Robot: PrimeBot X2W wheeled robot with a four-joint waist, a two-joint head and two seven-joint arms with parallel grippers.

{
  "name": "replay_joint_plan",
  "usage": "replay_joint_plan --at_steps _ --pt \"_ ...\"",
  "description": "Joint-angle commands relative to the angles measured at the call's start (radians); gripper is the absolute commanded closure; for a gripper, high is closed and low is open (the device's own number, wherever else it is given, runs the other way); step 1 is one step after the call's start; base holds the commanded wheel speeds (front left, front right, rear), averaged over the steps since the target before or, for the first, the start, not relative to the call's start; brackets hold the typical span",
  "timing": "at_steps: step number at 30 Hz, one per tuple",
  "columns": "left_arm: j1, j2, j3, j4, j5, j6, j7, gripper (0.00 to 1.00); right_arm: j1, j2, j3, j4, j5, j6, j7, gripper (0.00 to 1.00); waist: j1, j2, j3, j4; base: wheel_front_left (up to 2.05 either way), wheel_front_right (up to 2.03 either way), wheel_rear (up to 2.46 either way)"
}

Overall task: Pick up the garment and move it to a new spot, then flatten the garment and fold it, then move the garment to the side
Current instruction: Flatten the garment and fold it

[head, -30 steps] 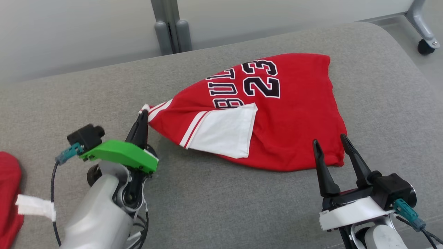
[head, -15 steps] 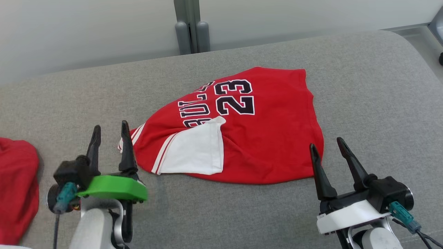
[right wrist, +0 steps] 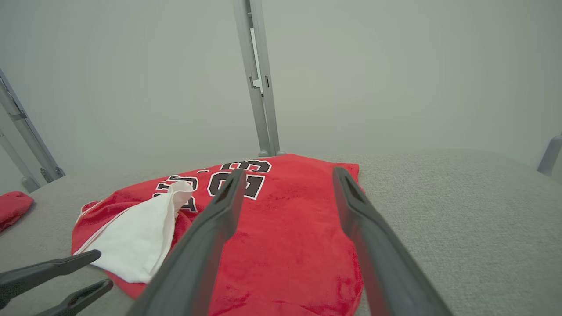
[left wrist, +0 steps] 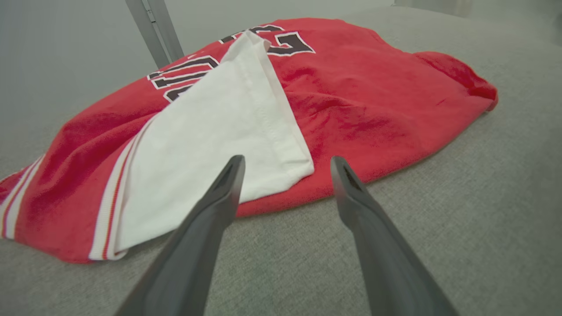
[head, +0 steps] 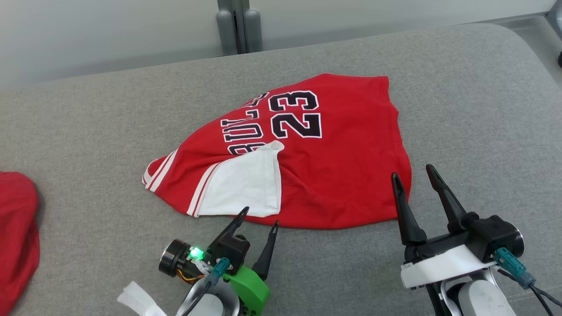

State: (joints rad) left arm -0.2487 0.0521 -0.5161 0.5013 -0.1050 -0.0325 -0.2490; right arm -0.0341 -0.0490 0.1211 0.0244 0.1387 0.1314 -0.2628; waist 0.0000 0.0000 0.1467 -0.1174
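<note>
Garment position: the red garment (head: 333, 175) lies creased in the middle of the grey table (head: 88, 131), print side up. A white sleeve (head: 246, 188) is folded over its near left part.
Long axis: runs from the narrow striped end at near left to the wide end at far right.
Left hand: the left hand (head: 261, 216) is empty, fingers apart. Its tips point at the near hem and straddle the sleeve's lower corner.
Right hand: the right hand (head: 412, 171) is empty, fingers apart. Its tips are at the near right corner; contact with the cloth cannot be confirmed.
Key relation: the garment lies directly ahead of both hands, the left hand near the middle of the near hem, the right hand at its right end.
Step in hand: judged as flattening. The sleeve needs unfolding, and the left hand is nearer to it.
Other item: a second red cloth (head: 15, 228) lies at the left, well apart.
</note>
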Motion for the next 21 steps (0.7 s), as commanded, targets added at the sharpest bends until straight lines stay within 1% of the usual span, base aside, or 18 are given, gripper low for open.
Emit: replay_joint_plan --at_steps 1,4,9,15,16,17,18,19,21 --pt "-0.026 0.002 -0.017 0.033 -0.003 0.006 0.008 0.00 -0.007 -0.002 -0.002 0.000 0.003 -0.001 -0.003 0.00 0.0000 0.0000 0.011 -0.008 0.00 0.00 0.00" --pt "-0.080 0.000 -0.065 0.074 -0.048 0.019 0.006 0.00 -0.013 -0.002 0.000 0.005 -0.003 -0.001 -0.003 0.00 0.0000 0.0000 0.022 -0.016 0.00 0.00 0.00" --pt "-0.154 0.000 -0.145 0.138 -0.113 0.068 0.008 0.00 -0.027 -0.002 0.006 0.002 -0.002 -0.001 -0.003 0.00 0.0000 0.0000 0.049 -0.032 0.00 0.00 0.00" --pt "-0.215 0.000 -0.199 0.217 -0.174 0.122 0.019 0.00 -0.038 -0.002 0.000 -0.001 0.001 -0.001 -0.003 0.00 0.0000 0.0000 0.069 -0.043 0.00 0.00 0.00" --pt "-0.219 0.000 -0.205 0.227 -0.182 0.124 0.018 0.33 -0.039 -0.002 -0.002 -0.001 0.002 -0.001 -0.003 0.00 0.0000 0.0000 0.069 -0.043 0.00 0.00 0.00" --pt "-0.223 0.000 -0.210 0.237 -0.189 0.131 0.017 0.57 -0.038 -0.002 -0.004 -0.003 0.003 -0.001 -0.003 0.00 0.0000 0.0000 0.069 -0.043 0.00 0.00 0.00" --pt "-0.227 0.001 -0.216 0.246 -0.194 0.132 0.017 0.73 -0.037 -0.002 -0.005 -0.004 0.004 -0.001 -0.003 0.00 0.0000 0.0000 0.069 -0.043 0.00 0.00 0.00" --pt "-0.228 0.000 -0.222 0.256 -0.206 0.130 0.019 1.00 -0.034 -0.002 -0.006 -0.003 0.005 -0.001 -0.003 0.00 0.0000 0.0000 0.067 -0.043 0.00 0.00 0.00" --pt "-0.233 0.000 -0.233 0.274 -0.219 0.128 0.020 1.00 -0.028 -0.002 -0.009 -0.001 0.006 -0.001 -0.003 0.00 0.0000 0.0000 0.062 -0.040 0.00 0.00 0.00"
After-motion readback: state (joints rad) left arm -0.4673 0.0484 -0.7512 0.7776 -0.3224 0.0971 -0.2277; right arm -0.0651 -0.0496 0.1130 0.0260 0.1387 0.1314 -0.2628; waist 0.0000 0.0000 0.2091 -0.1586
